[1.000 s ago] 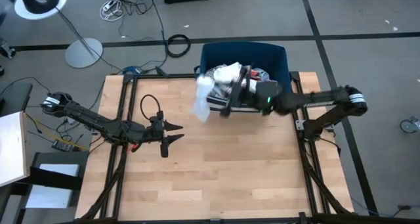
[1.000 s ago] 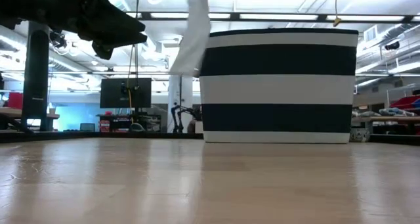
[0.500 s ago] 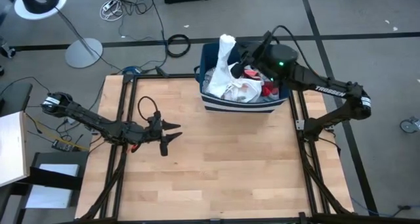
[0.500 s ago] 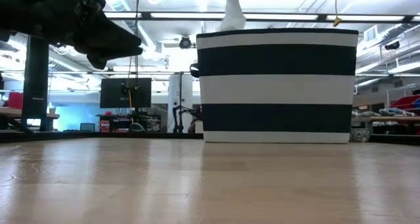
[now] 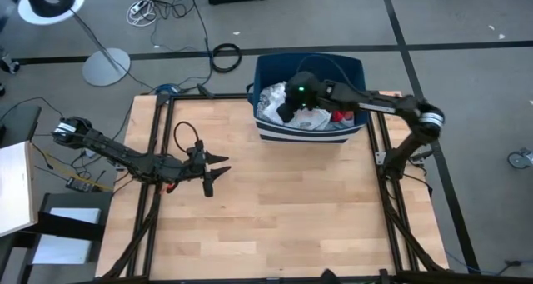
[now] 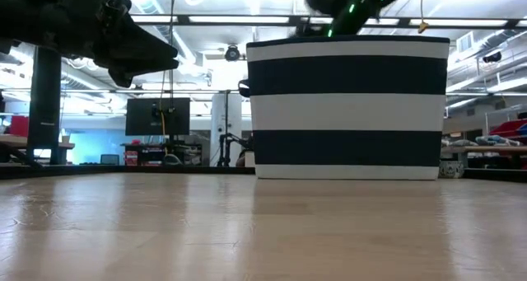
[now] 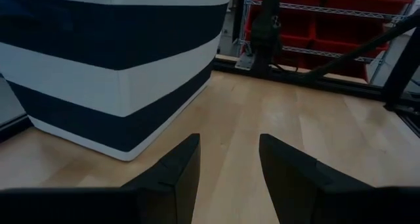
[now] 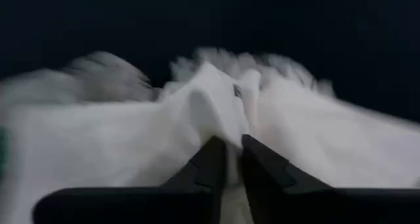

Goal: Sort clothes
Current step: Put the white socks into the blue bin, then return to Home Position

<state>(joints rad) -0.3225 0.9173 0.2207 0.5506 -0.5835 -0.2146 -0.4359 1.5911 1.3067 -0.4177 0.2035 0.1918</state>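
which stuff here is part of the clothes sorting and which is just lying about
Part of the job:
- clothes heaped in the bin, white and red pieces showing
- striped bin at the table's far edge
- right gripper down in the bin on white fabric
- left gripper hovering over the bare table

Lying about:
- lamp base on the floor
- coiled cable

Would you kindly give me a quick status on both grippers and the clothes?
Left gripper open, waiting over bare table. Right gripper down in the bin, fingers nearly together on white cloth. Clothes all in bin. Nothing in the way.

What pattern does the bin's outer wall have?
Broad dark blue and white horizontal stripes on the bin, clearest in the low view.
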